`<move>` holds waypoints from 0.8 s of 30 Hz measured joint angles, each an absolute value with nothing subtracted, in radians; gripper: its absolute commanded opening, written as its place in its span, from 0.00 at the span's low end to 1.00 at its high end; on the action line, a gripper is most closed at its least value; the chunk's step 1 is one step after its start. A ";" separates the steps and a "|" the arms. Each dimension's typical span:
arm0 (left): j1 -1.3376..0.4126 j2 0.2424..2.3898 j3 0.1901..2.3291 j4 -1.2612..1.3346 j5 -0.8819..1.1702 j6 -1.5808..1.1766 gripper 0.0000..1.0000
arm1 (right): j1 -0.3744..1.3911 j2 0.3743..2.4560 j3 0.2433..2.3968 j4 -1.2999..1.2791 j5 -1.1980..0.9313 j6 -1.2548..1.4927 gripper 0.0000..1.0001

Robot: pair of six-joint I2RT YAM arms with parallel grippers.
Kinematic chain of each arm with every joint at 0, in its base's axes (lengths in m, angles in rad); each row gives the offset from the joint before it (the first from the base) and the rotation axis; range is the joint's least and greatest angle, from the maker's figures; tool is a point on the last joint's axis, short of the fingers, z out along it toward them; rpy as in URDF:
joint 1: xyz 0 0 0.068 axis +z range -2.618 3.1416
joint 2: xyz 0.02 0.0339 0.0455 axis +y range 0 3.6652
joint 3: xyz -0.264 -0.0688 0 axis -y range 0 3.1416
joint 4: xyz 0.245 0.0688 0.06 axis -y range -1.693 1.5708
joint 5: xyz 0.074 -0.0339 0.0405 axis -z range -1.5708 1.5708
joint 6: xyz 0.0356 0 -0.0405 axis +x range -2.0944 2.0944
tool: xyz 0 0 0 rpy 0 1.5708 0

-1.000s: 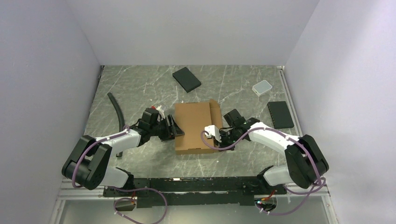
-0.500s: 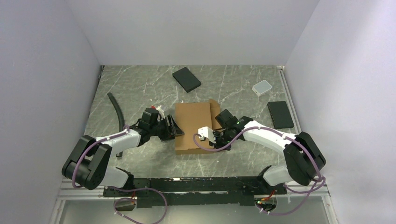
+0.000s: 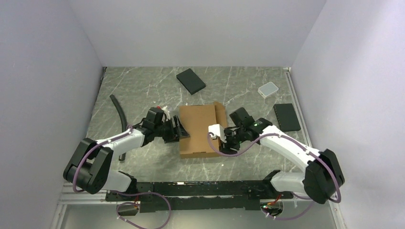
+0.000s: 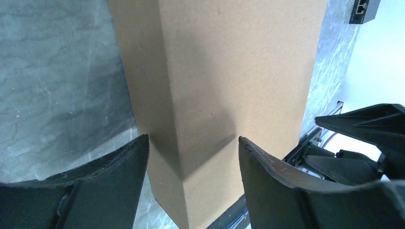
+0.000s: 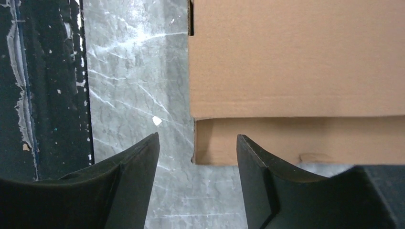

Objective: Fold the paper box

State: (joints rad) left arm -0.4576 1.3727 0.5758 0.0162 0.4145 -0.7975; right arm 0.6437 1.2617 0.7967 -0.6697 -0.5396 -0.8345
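One bent black hose [image 3: 119, 112] lies far left on the grey worktop [image 3: 143, 90]. Next comes the left claw [image 4: 193, 143]. Its two fingers are spread wide and point at the left side wall of the paper box [image 3: 199, 131]. They hold nothing. The box lies flat in the middle of the worktop, between the two arms. At its right side, by the near corner, the right claw [image 5: 198, 138] is spread too, with that corner and bare stone showing between its fingers. Further right lie a small whitish tub [image 3: 268, 89] and a flat black slab [image 3: 286, 117], well apart from the box.
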 measured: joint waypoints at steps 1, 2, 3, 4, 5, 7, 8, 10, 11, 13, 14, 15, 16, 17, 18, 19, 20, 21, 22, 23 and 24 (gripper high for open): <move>-0.458 1.372 0.590 0.000 0.413 -0.788 0.77 | 0.627 1.240 0.801 -0.682 -0.557 -0.839 0.66; -0.457 1.371 0.600 -0.013 0.410 -0.779 0.79 | 0.608 1.223 0.807 -0.692 -0.574 -0.842 0.68; -0.455 1.368 0.614 -0.033 0.403 -0.769 0.81 | 0.576 1.210 0.816 -0.699 -0.595 -0.840 0.70; -0.451 1.362 0.630 -0.056 0.393 -0.756 0.83 | 0.542 1.205 0.826 -0.700 -0.609 -0.833 0.72; -0.448 1.354 0.647 -0.080 0.385 -0.743 0.84 | 0.486 1.204 0.839 -0.691 -0.633 -0.813 0.73; -0.440 1.333 0.682 -0.121 0.366 -0.716 0.86 | 0.355 1.223 0.872 -0.637 -0.664 -0.752 0.74; -0.433 1.323 0.704 -0.142 0.358 -0.699 0.86 | 0.297 1.250 0.897 -0.607 -0.686 -0.720 0.75; -0.417 1.313 0.743 -0.164 0.350 -0.673 0.86 | 0.216 1.327 0.957 -0.557 -0.719 -0.670 0.76; -0.408 1.312 0.758 -0.168 0.350 -0.664 0.86 | 0.186 1.391 1.004 -0.529 -0.743 -0.646 0.76; -0.385 1.314 0.778 -0.170 0.353 -0.646 0.86 | 0.163 1.499 1.074 -0.491 -0.776 -0.622 0.77; -0.375 1.316 0.781 -0.170 0.357 -0.641 0.86 | 0.155 1.556 1.111 -0.474 -0.799 -0.619 0.77; -0.367 1.320 0.782 -0.170 0.362 -0.638 0.86 | 0.147 1.601 1.140 -0.463 -0.819 -0.619 0.77; -0.358 1.328 0.782 -0.170 0.370 -0.636 0.86 | 0.139 1.654 1.179 -0.464 -0.842 -0.624 0.77; -0.348 1.341 0.782 -0.170 0.379 -0.634 0.85 | 0.133 1.717 1.235 -0.474 -0.865 -0.637 0.77; -0.343 1.355 0.782 -0.170 0.385 -0.632 0.85 | 0.129 1.776 1.290 -0.486 -0.879 -0.651 0.76; -0.336 1.377 0.786 -0.171 0.395 -0.628 0.84 | 0.126 1.832 1.354 -0.511 -0.889 -0.662 0.76; -0.333 1.397 0.792 -0.173 0.398 -0.623 0.84 | 0.125 1.886 1.414 -0.524 -0.897 -0.668 0.75; -0.329 1.426 0.807 -0.184 0.404 -0.618 0.83 | 0.125 1.938 1.474 -0.543 -0.902 -0.673 0.75; -0.326 1.454 0.824 -0.188 0.407 -0.612 0.83 | 0.124 1.991 1.538 -0.562 -0.903 -0.675 0.75; -0.322 1.486 0.845 -0.195 0.412 -0.606 0.82 | 0.124 2.030 1.582 -0.574 -0.903 -0.677 0.74; -0.318 1.518 0.868 -0.201 0.418 -0.600 0.82 | 0.124 2.074 1.630 -0.589 -0.904 -0.677 0.74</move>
State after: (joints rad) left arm -0.3180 1.5177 0.8684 -0.2012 0.4183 -0.6003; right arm 0.1238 2.0735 1.6299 -0.5892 -0.9035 -0.6773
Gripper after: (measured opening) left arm 0.831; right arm 0.751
